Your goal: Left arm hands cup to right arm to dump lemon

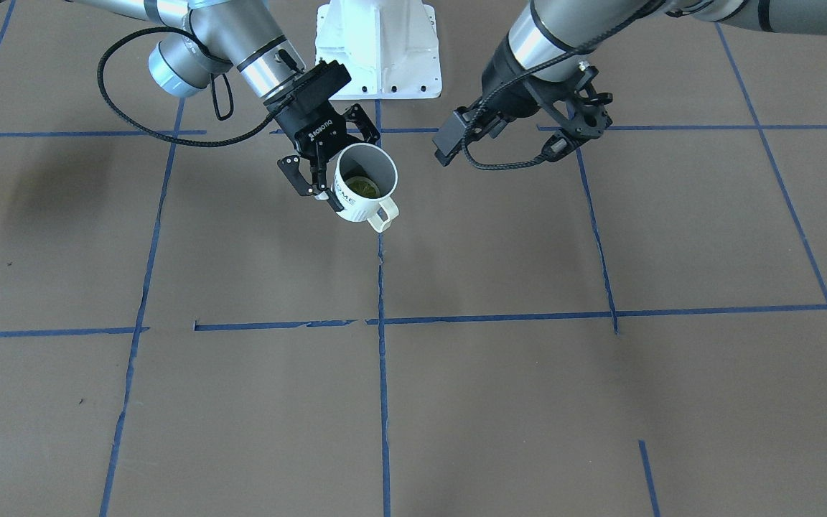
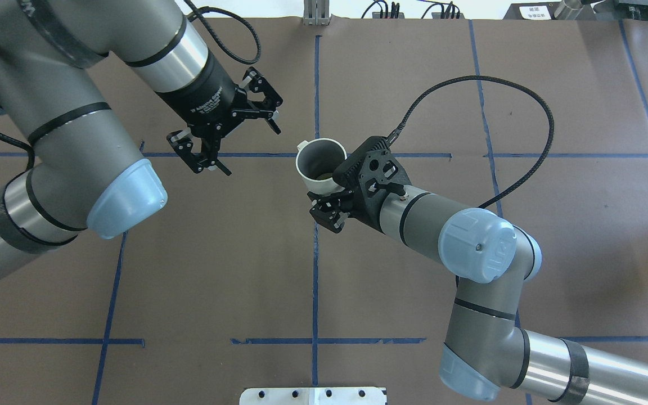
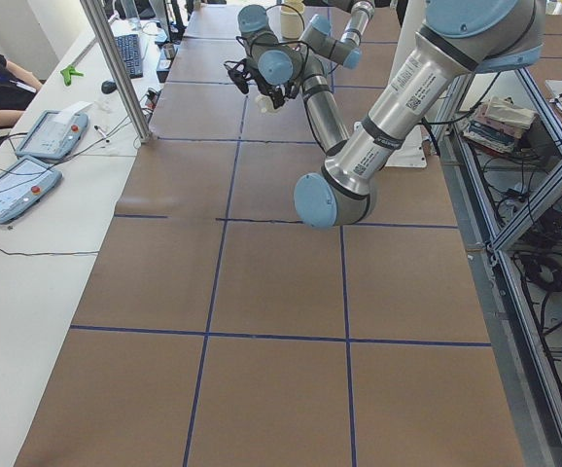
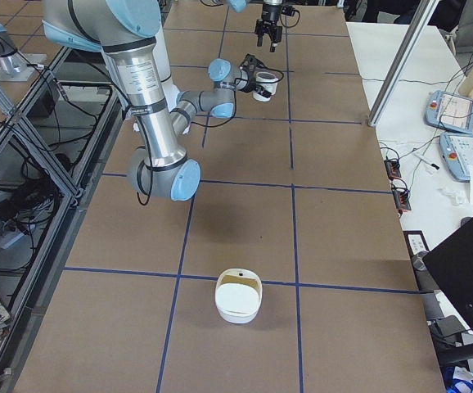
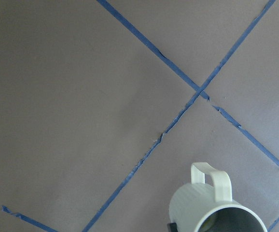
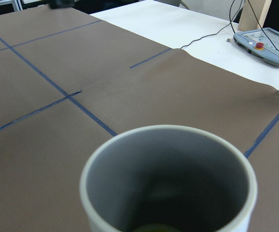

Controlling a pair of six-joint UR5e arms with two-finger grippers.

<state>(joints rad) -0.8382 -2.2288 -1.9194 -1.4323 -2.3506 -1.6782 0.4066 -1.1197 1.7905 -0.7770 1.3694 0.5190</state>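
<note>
The cup (image 1: 357,208) is in the air above the brown table (image 1: 241,402), close to the robot's side, just beside the place where the middle blue tape line (image 1: 382,373) crosses another one. It is tilted, with its mouth up and toward the operators' side and its handle pointing away from the robot. The lemon (image 1: 365,187) lies inside, at the low part of the grey wall.

The right gripper (image 1: 331,161) clamps the cup by its side, one finger on each side of its whole body. The right arm (image 2: 470,247) reaches in from the right with the elbow bent and the wrist turned toward the middle line.

The left gripper (image 2: 253,153) stands apart from the cup, on the robot's left of it, with its fingers spread wide and nothing between them. The left arm (image 2: 76,140) slopes down from the upper left.

Bare table lies under and around the cup. A white bowl (image 4: 238,296) sits well apart, near the table's end on the robot's right. The white base mount (image 1: 377,50) is behind the cup.
</note>
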